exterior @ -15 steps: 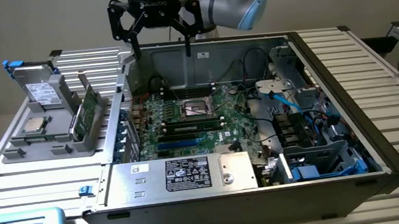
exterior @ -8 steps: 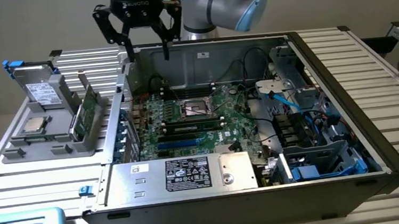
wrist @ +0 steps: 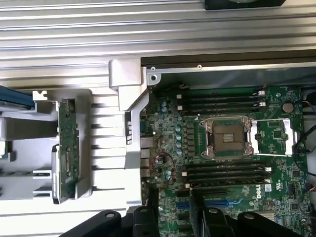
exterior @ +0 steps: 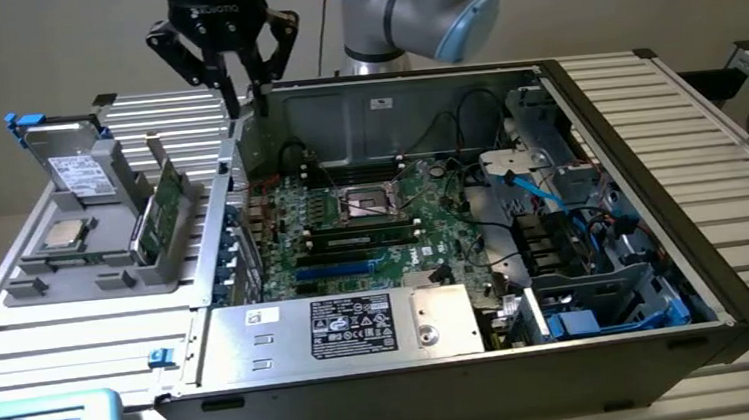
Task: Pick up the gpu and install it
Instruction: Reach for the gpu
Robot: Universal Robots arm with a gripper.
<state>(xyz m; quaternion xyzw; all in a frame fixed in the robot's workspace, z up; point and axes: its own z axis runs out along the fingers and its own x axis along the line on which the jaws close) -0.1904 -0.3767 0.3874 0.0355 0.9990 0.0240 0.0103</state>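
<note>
Tool (exterior: 243, 100) is seen with jaws narrowed and nothing between them, above the case (exterior: 379, 94) wall, well apart from the gpu (exterior: 158, 212), which is stood on edge in the grey rack (exterior: 85, 263). The wall could be clipped, or the thin card missed. A hard drive (exterior: 78, 173) and a processor (exterior: 66, 232) are also racked; the motherboard (exterior: 362, 221) is housed in the case.

DELL is readable, printed white on the motherboard (wrist: 276, 173).
</note>
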